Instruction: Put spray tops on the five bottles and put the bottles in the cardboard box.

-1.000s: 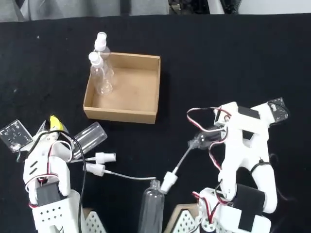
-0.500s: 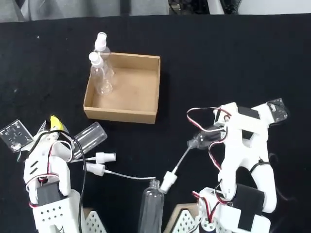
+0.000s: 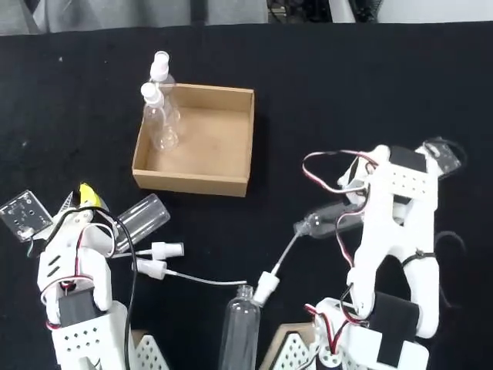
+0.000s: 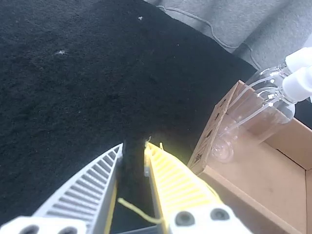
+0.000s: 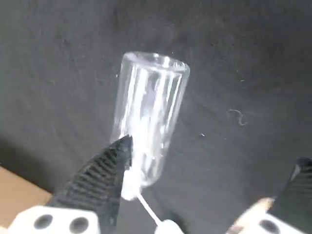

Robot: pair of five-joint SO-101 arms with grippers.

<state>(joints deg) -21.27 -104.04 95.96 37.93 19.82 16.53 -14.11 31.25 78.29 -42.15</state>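
Right wrist view is showing the right gripper [image 5: 212,155] spread wide over a bottle [image 5: 151,112] lying on the tabletop [image 5: 243,58], one finger [image 5: 105,175] above it near the neck, where a spray top [image 3: 266,287] is trailing by its tube. With two capped bottles [image 3: 158,108] in the box [image 3: 231,185], capping a third seems to be in hand, and the next move is calling for a centred grasp. The left gripper [image 4: 134,145] is sitting narrow and empty.

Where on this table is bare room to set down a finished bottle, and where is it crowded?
Bare: the black cloth right of the brown cardboard box, and the box floor beside the two capped clear bottles. Crowded: the near strip, from the left arm to the right arm, with loose white spray tops and lying clear bottles.
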